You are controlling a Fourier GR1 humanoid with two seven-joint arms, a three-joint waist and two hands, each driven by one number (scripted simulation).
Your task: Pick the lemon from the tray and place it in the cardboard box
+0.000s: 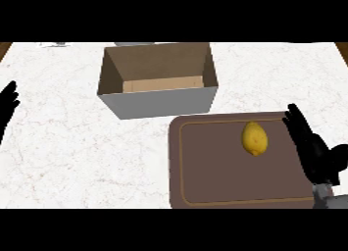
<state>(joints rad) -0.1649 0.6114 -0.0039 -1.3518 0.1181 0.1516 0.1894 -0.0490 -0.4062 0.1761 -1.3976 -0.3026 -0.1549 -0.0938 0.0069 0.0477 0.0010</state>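
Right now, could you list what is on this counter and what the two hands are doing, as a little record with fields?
surface: white marbled counter
lemon: lying on the brown tray, toward its far right part
tray: flat on the counter, near right
cardboard box: open at the top, just beyond the tray's far left corner
right hand: open, fingers straight, at the tray's right edge, apart from the lemon
left hand: open, resting at the view's left edge
task state: lemon not yet picked up

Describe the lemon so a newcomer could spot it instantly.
On the white counter, find the brown tray nearer the robot than the cardboard box. The lemon lies on its upper right part: the only yellow, oval thing, near the right hand.
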